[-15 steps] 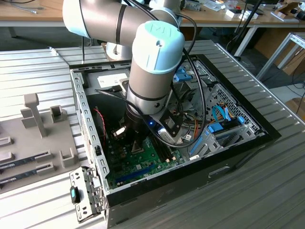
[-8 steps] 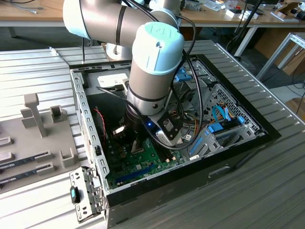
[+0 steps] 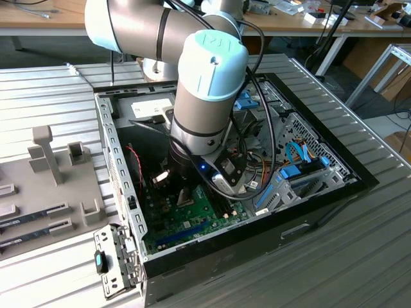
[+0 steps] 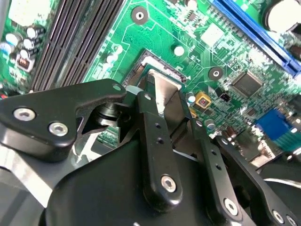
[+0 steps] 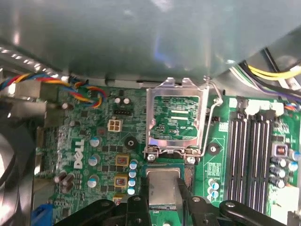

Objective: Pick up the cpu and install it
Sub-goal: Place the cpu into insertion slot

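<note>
The cpu (image 5: 163, 187) is a small silvery square held low over the open socket (image 5: 164, 207) on the green motherboard (image 5: 94, 155); it also shows as a silvery plate, the cpu (image 4: 165, 90), in the second wrist view. My gripper (image 5: 163, 203) is shut on the cpu, one black finger (image 4: 151, 136) on each side of it. The socket's metal lid (image 5: 176, 120) stands flipped open beyond the cpu. In the exterior view the gripper (image 3: 184, 192) reaches down into the open computer case (image 3: 257, 221), and the arm hides most of the socket.
Black memory slots (image 5: 249, 155) run beside the socket, and a long blue slot (image 4: 254, 33) lies on its other side. Coloured wires (image 5: 80, 87) hang by the case wall. A grey fixture tray (image 3: 45, 186) sits at the exterior view's left; blue cables (image 3: 295, 154) lie at its right.
</note>
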Robot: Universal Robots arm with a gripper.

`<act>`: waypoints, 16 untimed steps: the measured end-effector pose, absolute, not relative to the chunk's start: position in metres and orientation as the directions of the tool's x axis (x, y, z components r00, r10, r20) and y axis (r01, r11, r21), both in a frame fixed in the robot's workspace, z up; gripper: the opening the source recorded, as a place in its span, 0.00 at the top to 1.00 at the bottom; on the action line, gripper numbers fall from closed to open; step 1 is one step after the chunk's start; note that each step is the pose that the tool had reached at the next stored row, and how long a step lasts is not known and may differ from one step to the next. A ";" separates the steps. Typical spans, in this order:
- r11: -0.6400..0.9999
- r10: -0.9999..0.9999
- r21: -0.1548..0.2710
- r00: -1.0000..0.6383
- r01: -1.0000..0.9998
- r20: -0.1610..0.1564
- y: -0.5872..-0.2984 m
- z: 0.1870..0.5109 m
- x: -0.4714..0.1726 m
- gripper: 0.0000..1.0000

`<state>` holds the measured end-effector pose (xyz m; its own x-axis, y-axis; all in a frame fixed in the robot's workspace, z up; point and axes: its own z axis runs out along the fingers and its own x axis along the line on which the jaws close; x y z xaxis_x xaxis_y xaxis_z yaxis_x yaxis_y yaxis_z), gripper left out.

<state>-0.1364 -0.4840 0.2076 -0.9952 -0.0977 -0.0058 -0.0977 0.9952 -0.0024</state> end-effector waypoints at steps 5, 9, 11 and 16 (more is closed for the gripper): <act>0.995 -0.101 -0.002 -0.995 -0.101 -0.006 -0.484 0.208 -0.136 0.64; 0.997 -0.084 -0.002 -0.996 -0.084 -0.006 -0.484 0.207 -0.136 0.57; 0.997 -0.072 -0.003 -0.997 -0.072 -0.006 -0.484 0.208 -0.135 0.57; 0.997 -0.072 -0.003 -0.997 -0.072 -0.006 -0.482 0.208 -0.135 0.57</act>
<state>-0.1350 -0.4815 0.2075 -0.9974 -0.0720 -0.0058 -0.0720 0.9974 -0.0028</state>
